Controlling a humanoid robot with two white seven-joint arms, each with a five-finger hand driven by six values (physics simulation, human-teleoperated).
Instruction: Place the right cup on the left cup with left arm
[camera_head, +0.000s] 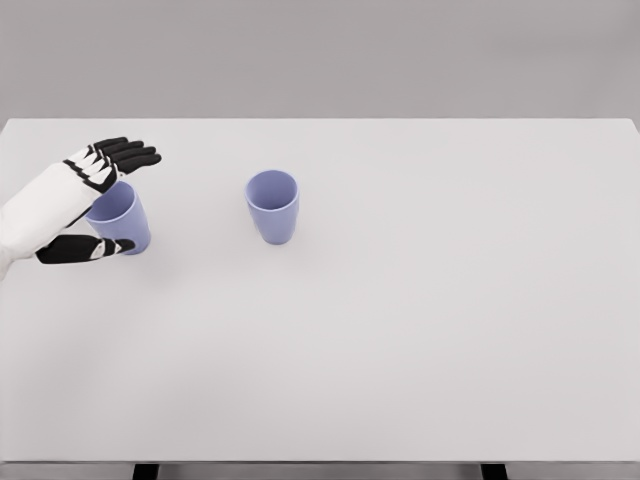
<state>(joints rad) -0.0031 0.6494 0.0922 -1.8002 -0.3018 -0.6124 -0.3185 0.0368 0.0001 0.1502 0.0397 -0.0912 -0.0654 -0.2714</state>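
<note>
Lavender cups (272, 205), white table (420, 330)

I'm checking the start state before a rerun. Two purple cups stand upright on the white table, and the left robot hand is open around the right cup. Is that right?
Not quite. In the head view the left robot hand is open around the left cup, not the right one. The right cup stands apart from it, untouched. The rest holds: both purple cups are upright on the white table.

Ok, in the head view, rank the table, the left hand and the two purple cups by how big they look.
1. Table.
2. Left hand.
3. Right cup and left cup: they look alike, and the hand partly hides the left one, so I won't rank them.
</note>
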